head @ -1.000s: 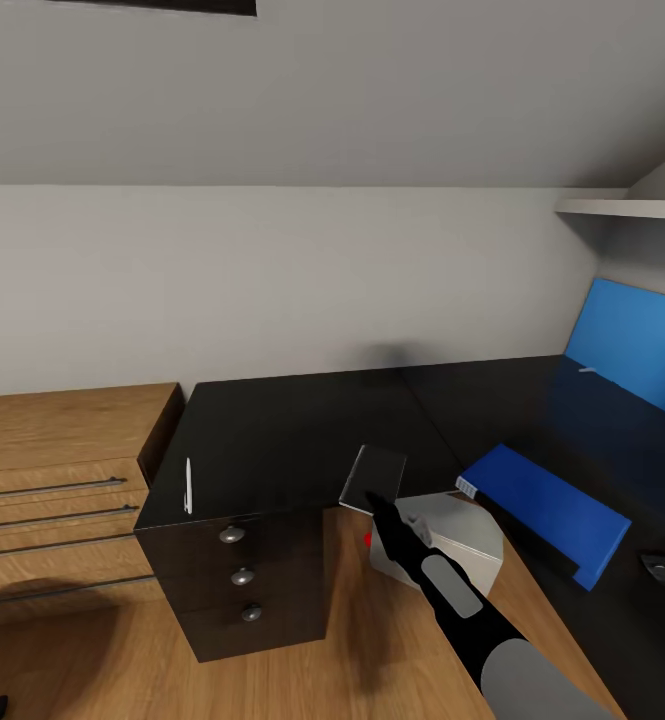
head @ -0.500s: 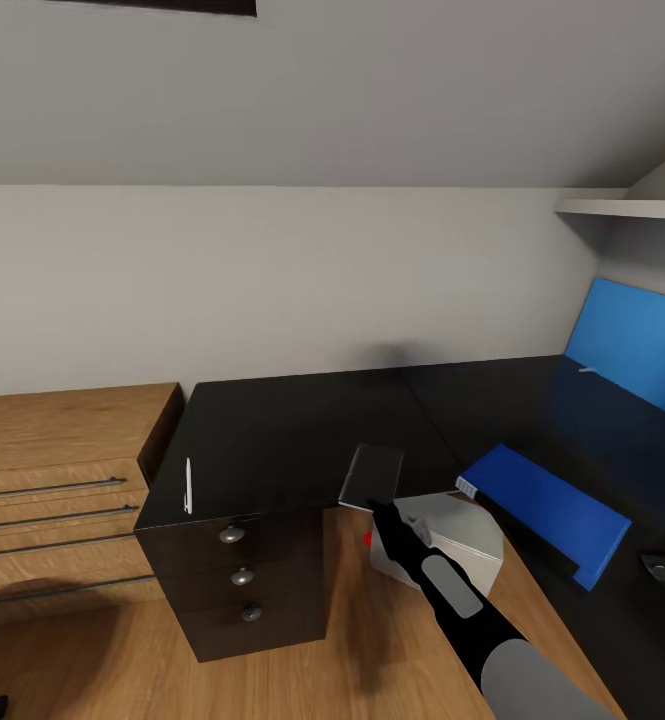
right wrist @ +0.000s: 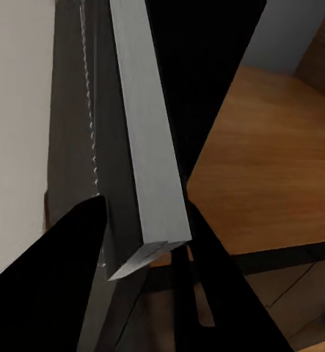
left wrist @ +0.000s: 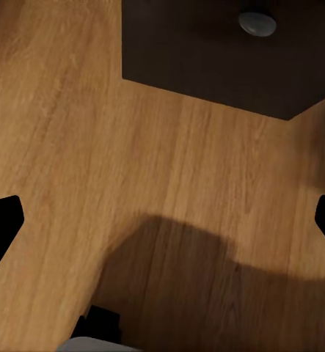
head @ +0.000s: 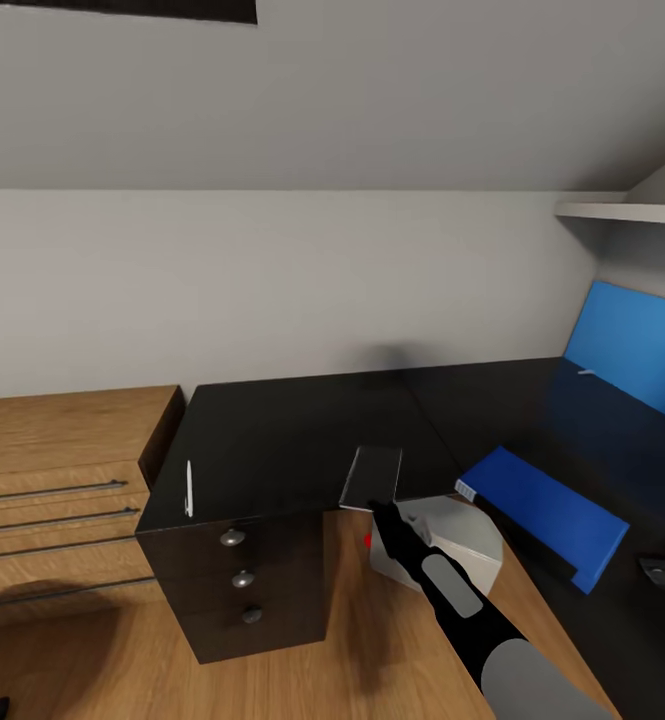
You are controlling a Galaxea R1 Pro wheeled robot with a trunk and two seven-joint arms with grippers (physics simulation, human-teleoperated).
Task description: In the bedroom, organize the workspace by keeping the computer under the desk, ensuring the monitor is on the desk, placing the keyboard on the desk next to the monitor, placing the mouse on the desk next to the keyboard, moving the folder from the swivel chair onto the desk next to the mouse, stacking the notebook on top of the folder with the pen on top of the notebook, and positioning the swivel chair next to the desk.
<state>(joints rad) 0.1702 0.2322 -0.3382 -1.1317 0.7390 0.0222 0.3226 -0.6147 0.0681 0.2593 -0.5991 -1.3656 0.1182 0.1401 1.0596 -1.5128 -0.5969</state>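
Observation:
The thin grey notebook (head: pixel 372 474) sits over the inner corner edge of the glossy black desk (head: pixel 272 430). My right gripper (head: pixel 377 506) is shut on its near edge. In the right wrist view the notebook (right wrist: pixel 144 147) shows edge-on between the two black fingers (right wrist: pixel 74 279). A white pen (head: pixel 188 488) lies near the desk's left front corner. On the right wing lies the blue folder (head: pixel 537 510), with the dark mouse (head: pixel 664 572) beyond it. The light grey computer (head: pixel 450 540) stands under the desk. My left gripper (left wrist: pixel 162 224) hangs open over the wood floor.
The dark three-drawer unit (head: pixel 242 575) stands under the desk's left end, and its knob (left wrist: pixel 257 22) shows in the left wrist view. A light wooden drawer cabinet (head: pixel 62 480) adjoins it on the left. A blue monitor screen (head: pixel 632 350) and white shelf (head: pixel 622 212) are at the right.
The whole head view has shifted slightly downward, so the camera moved. The notebook in the right gripper looks a little narrower and more upright than before.

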